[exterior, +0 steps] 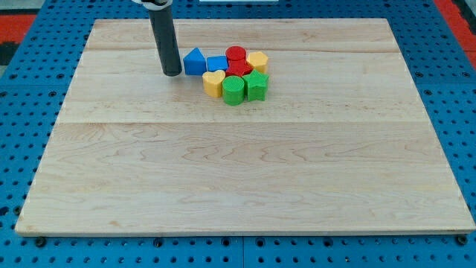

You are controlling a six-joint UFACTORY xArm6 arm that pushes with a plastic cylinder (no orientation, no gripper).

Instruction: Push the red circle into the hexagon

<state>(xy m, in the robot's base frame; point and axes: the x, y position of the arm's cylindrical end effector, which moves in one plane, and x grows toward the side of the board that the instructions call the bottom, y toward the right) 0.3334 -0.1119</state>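
The red circle point(236, 53) stands at the top of a tight cluster of blocks, touching a yellow hexagon-like block point(258, 62) on its right. Below it lies another red block point(239, 68). A blue triangle point(194, 61) and a blue cube point(216, 64) form the cluster's left side. A yellow heart point(213, 83), a green circle point(233, 90) and a green block point(256, 85) form its bottom row. My tip point(172, 73) rests on the board just left of the blue triangle, a small gap apart.
The wooden board point(245, 171) lies on a blue perforated table point(22, 149). The rod rises from the tip to the view's top edge.
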